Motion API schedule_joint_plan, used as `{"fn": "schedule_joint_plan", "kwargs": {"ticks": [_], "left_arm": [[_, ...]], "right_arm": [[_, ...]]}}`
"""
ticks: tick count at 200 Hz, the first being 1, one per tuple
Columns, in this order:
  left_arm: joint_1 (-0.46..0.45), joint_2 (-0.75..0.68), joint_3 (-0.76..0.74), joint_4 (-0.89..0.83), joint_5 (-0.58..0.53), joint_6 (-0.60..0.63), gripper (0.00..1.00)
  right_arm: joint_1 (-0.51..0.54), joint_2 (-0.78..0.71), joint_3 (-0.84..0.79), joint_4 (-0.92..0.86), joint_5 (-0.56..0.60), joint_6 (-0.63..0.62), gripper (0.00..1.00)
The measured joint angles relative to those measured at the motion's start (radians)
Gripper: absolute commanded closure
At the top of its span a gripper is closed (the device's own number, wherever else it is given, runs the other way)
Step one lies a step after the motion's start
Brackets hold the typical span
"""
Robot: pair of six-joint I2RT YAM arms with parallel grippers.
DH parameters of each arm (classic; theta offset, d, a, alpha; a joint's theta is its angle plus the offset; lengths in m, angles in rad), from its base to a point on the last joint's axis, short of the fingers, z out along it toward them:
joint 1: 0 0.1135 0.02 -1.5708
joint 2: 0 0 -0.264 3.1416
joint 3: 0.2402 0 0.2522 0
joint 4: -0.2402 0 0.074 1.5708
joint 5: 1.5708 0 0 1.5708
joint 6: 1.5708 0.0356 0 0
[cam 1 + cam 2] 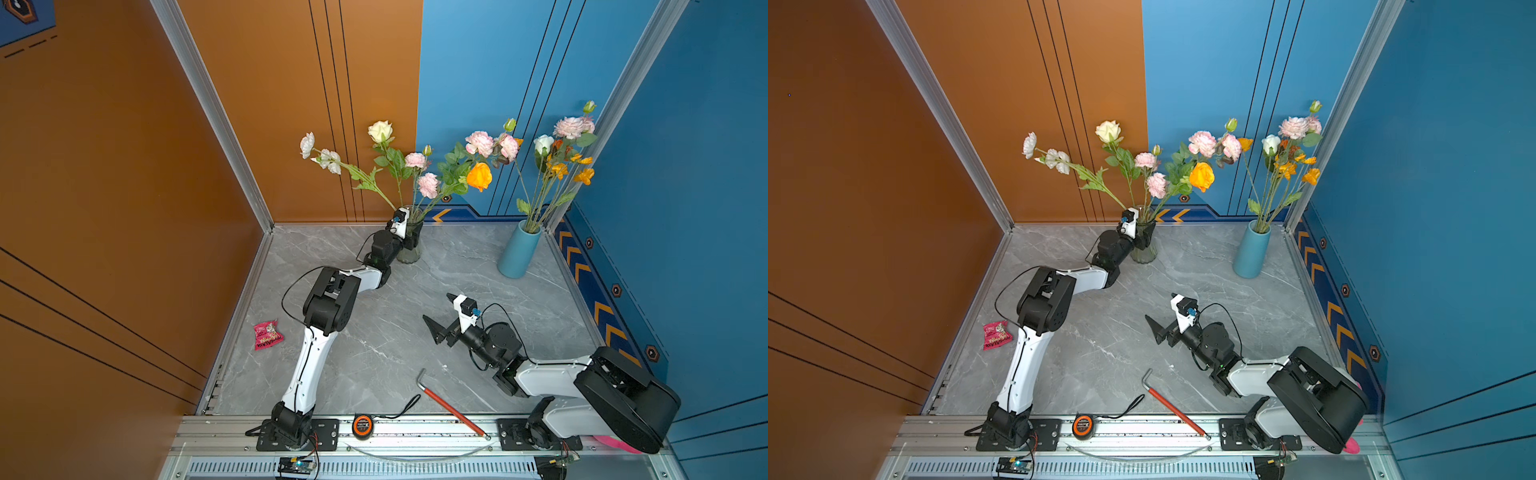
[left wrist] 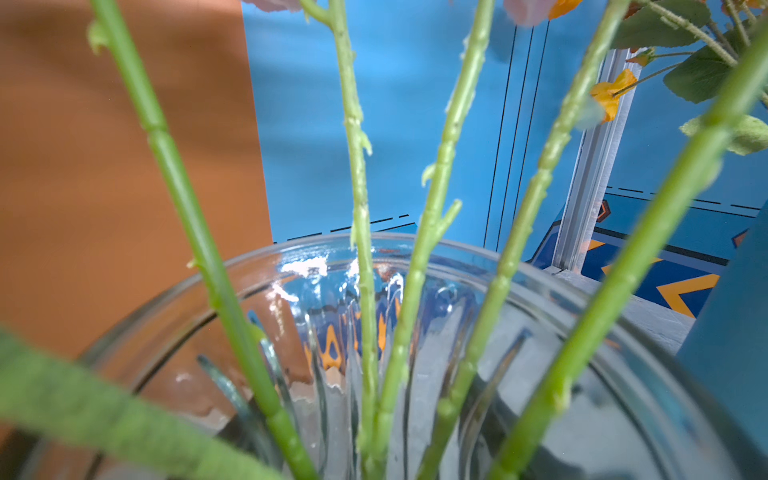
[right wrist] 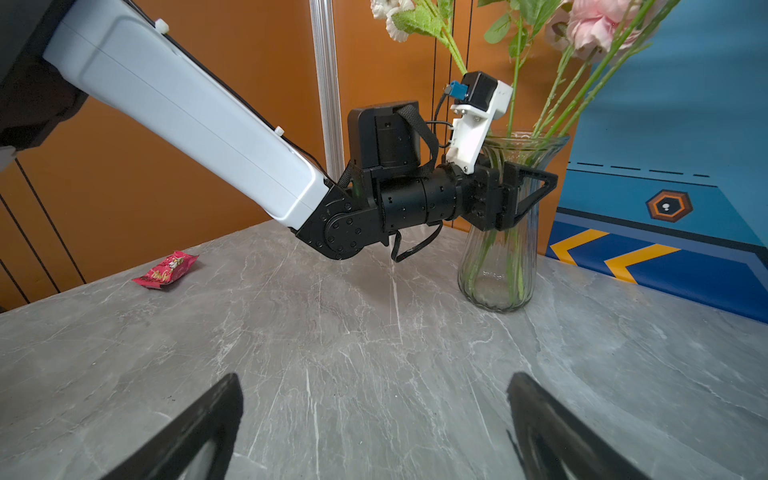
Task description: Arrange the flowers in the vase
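A clear ribbed glass vase [image 1: 409, 249] [image 1: 1144, 251] [image 3: 498, 266] stands near the back wall. It holds several green-stemmed flowers [image 1: 428, 185] with pink, cream and orange blooms. My left gripper [image 1: 411, 237] [image 3: 536, 183] is closed around the vase's neck, one finger in front and one behind. The left wrist view looks down past the stems [image 2: 361, 249] into the vase's rim [image 2: 291, 257]; its own fingers are hidden there. More flowers [image 1: 559, 166] stand in a blue vase [image 1: 518, 251] at the back right corner. My right gripper [image 1: 436, 306] [image 3: 374, 378] hovers open and empty over mid-table.
A red snack packet [image 1: 268, 334] lies by the left wall. A red-handled hex key [image 1: 451, 407] and a tape measure [image 1: 362, 426] rest at the front rail. Orange and blue walls close in the grey marble table [image 1: 374, 353] on three sides.
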Motion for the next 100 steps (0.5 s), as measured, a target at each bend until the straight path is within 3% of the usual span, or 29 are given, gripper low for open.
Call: {"fn": "schedule_joint_plan", "kwargs": {"ticks": [33, 44, 50, 100], "left_arm": [[0.001, 0.0, 0.0, 0.0, -0.001, -0.003, 0.33], [0.001, 0.0, -0.002, 0.003, -0.002, 0.001, 0.15], [0.001, 0.0, -0.002, 0.017, -0.002, 0.006, 0.0], [0.0, -0.01, -0.059, 0.167, -0.016, -0.008, 0.02]], "right_arm": [[0.0, 0.0, 0.0, 0.0, 0.0, 0.0, 0.0], [0.0, 0.0, 0.0, 0.0, 0.0, 0.001, 0.0], [0.0, 0.0, 0.0, 0.0, -0.001, 0.001, 0.0], [0.0, 0.0, 0.0, 0.0, -0.005, 0.003, 0.0]]}}
